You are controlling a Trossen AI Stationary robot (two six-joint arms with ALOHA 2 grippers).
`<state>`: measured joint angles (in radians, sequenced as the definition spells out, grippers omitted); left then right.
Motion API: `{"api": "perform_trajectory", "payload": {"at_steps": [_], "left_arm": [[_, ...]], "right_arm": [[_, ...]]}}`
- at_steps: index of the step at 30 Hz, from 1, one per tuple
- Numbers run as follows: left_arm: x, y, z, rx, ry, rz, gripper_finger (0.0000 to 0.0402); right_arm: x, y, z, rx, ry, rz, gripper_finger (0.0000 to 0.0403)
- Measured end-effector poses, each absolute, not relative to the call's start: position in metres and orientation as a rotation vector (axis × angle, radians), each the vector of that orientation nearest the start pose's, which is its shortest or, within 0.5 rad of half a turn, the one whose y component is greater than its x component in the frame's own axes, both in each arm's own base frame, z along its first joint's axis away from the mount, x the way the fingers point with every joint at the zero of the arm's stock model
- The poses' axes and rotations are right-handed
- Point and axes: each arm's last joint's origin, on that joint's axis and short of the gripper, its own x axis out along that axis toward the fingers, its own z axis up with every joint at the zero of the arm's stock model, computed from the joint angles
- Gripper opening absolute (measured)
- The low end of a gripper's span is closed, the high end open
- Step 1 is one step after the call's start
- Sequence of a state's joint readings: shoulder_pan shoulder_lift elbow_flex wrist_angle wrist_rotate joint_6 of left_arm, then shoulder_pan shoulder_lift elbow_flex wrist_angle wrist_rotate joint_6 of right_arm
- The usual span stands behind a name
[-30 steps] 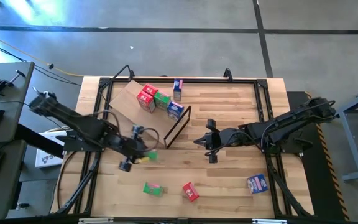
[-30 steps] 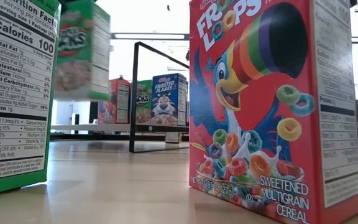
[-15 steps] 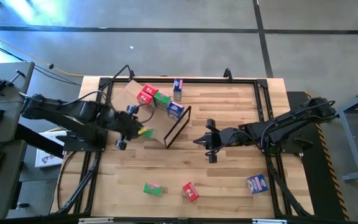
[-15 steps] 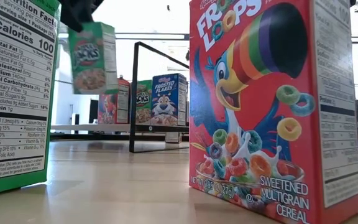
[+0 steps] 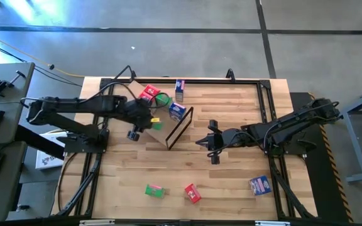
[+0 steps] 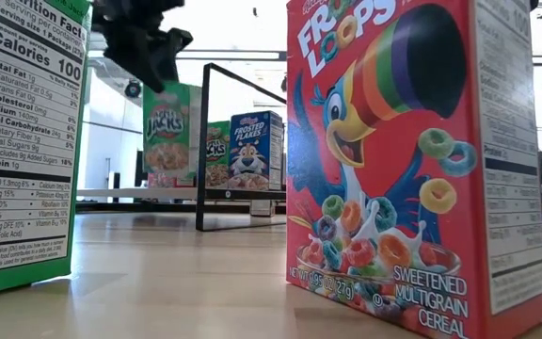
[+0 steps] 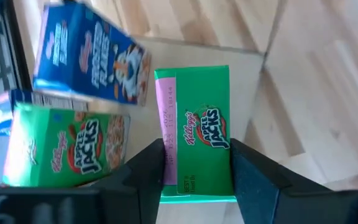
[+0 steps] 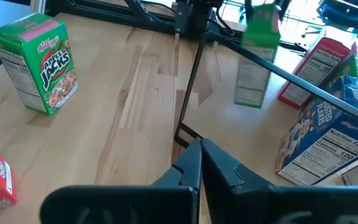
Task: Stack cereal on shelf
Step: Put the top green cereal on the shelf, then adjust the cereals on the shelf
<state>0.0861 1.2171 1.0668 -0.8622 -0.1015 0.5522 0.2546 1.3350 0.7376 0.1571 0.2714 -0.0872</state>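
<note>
My left gripper (image 5: 148, 123) is shut on a green cereal box (image 7: 194, 134) and holds it over the near part of the shelf (image 5: 128, 100), a tan panel with a dark frame (image 5: 180, 128) at its end. A red box (image 5: 148, 94), a green box (image 5: 163, 98) and a blue box (image 5: 176, 111) stand on the panel. My right gripper (image 5: 212, 143) hangs shut over the table's middle, just right of the frame, with nothing in it. My left gripper pinches the green box near its top end (image 7: 194, 180) between its two fingers (image 7: 143, 177), one on each of two opposite faces. The fingers slant down from the table's left side. The box hangs upright below them (image 6: 167, 132), clear of the panel.
Another blue box (image 5: 180, 88) stands near the far edge. A green box (image 5: 155, 190), a red box (image 5: 192, 193) and a blue box (image 5: 260, 184) stand near the table's front edge. A black rail (image 5: 264, 94) runs around the tabletop.
My left gripper has swung from the table's near left toward the far edge and over the shelf, rolling as it went. The green box has travelled with it, stayed lifted, and turned from tilted to upright.
</note>
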Motion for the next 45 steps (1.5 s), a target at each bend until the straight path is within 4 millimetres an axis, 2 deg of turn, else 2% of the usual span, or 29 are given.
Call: {"api": "perform_trajectory", "payload": {"at_steps": [5, 11, 22, 31, 37, 41, 45], "left_arm": [[0.237, 0.034, 0.283, 0.523, 1.084, -0.099, 0.0163], [0.241, 0.041, 0.284, 0.529, 1.052, -0.067, 0.0177], [0.239, 0.046, 0.284, 0.524, 1.068, -0.043, 0.0214], [0.237, 0.046, 0.286, 0.557, 1.074, -0.010, 0.0218], [0.229, 0.045, 0.297, 0.574, 1.029, 0.023, 0.0218], [0.223, 0.044, 0.313, 0.553, 0.972, 0.056, 0.0218], [0.217, 0.037, 0.322, 0.409, 0.904, 0.089, 0.0211]], "right_arm": [[0.274, 0.063, 0.231, -0.200, 0.427, 0.004, 0.0000], [0.274, 0.063, 0.231, -0.200, 0.429, 0.005, 0.0000], [0.274, 0.063, 0.231, -0.201, 0.429, 0.005, 0.0000], [0.274, 0.063, 0.231, -0.201, 0.428, 0.005, 0.0000], [0.274, 0.063, 0.232, -0.198, 0.417, 0.004, 0.0000], [0.275, 0.064, 0.232, -0.196, 0.412, 0.004, 0.0000], [0.275, 0.063, 0.233, -0.195, 0.409, 0.003, 0.0000]]}}
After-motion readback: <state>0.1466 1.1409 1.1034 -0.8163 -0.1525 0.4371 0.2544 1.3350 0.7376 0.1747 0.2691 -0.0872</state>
